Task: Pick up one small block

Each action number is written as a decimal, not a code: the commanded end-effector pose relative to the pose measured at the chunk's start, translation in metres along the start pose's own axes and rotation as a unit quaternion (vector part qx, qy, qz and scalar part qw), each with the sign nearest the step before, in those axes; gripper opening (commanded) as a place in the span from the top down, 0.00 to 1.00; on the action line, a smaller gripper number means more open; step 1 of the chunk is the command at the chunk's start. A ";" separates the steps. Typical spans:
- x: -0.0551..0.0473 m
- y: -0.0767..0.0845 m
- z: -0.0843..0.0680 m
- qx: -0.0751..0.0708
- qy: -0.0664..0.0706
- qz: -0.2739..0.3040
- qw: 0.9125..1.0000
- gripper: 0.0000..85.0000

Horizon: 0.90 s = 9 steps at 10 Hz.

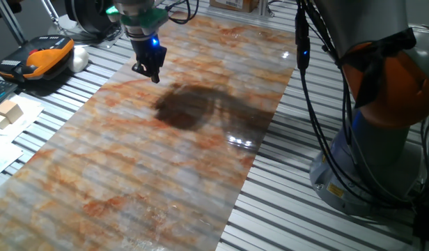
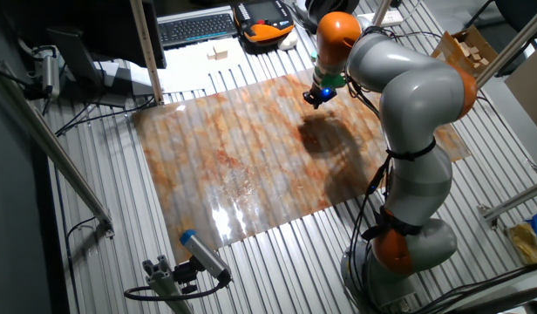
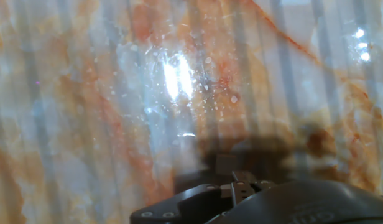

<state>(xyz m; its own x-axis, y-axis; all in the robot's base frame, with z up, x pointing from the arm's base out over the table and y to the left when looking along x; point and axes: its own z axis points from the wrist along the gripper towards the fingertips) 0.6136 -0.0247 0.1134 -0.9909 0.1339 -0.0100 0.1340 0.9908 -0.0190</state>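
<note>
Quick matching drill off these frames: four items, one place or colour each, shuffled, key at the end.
Items:
1. gripper
2. orange and black device
3. pale wooden blocks
4. marbled sheet

Descriptions:
A. on white paper at the table's edge
B. above the sheet's far end, blue light just above its fingers
C. orange-veined, glossy, covering the slatted table
D. off the sheet, beside a white object

Pairs: 1-B, 2-D, 3-A, 4-C

Bright glare, dark arm shadow — hand view blurred
</note>
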 end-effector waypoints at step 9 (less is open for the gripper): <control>-0.001 0.000 0.019 -0.009 -0.020 0.006 1.000 0.60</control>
<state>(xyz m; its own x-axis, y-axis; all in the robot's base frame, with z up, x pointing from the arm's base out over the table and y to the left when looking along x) 0.6150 -0.0252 0.0944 -0.9888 0.1407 -0.0504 0.1410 0.9900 -0.0014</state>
